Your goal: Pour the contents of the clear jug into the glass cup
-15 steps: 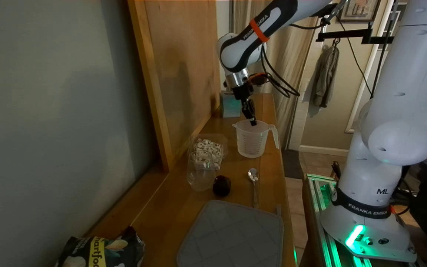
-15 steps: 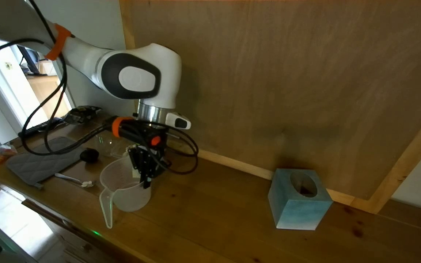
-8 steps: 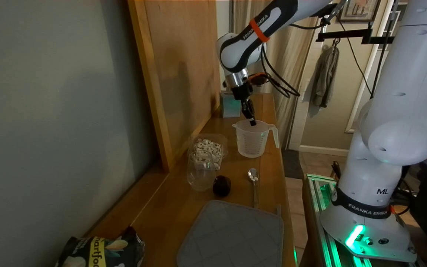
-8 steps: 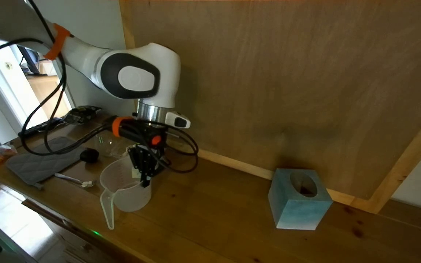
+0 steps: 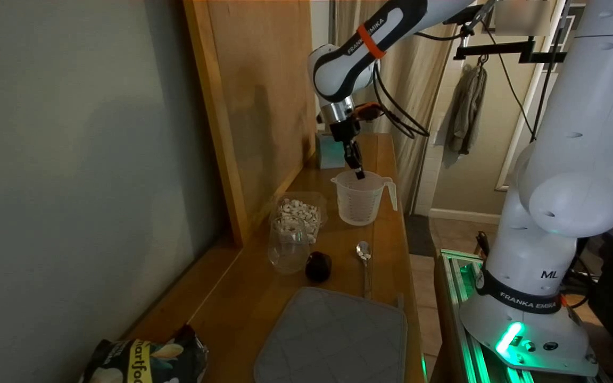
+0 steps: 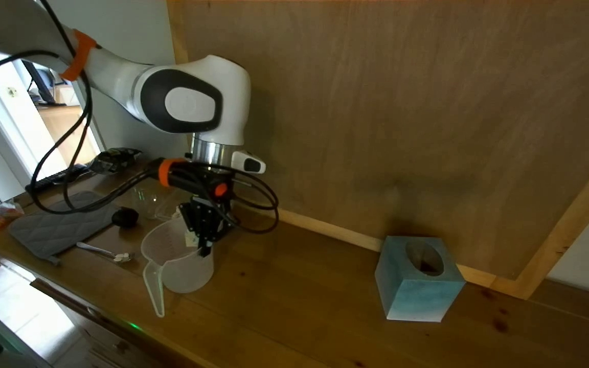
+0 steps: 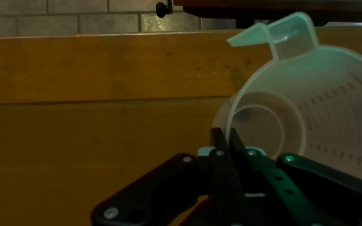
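Note:
The clear jug (image 5: 359, 205) is a translucent measuring jug with a handle, upright or nearly so on the wooden counter; it also shows in an exterior view (image 6: 187, 273). My gripper (image 5: 359, 174) is shut on its rim about a quarter of the way round from the handle, one finger inside and one outside. In the wrist view my gripper (image 7: 225, 130) has the rim of the jug (image 7: 262, 75) between its fingertips. I make out no contents in the jug. The glass cup (image 5: 288, 258) is a clear tumbler, apart from the jug; it shows faintly in an exterior view (image 6: 146, 201).
A clear container (image 5: 317, 198) of white bits stands behind the glass cup. A dark round object (image 5: 318, 267), a spoon (image 5: 366, 274) and a grey pad (image 5: 336, 335) lie nearby. A tissue box (image 6: 420, 301) stands by the wooden panel (image 6: 402, 128). A snack bag (image 5: 147, 359) lies at the near end.
My gripper and the jug have shifted slightly together, a little up in both exterior views. The handle has swung slightly. The other things have not moved.

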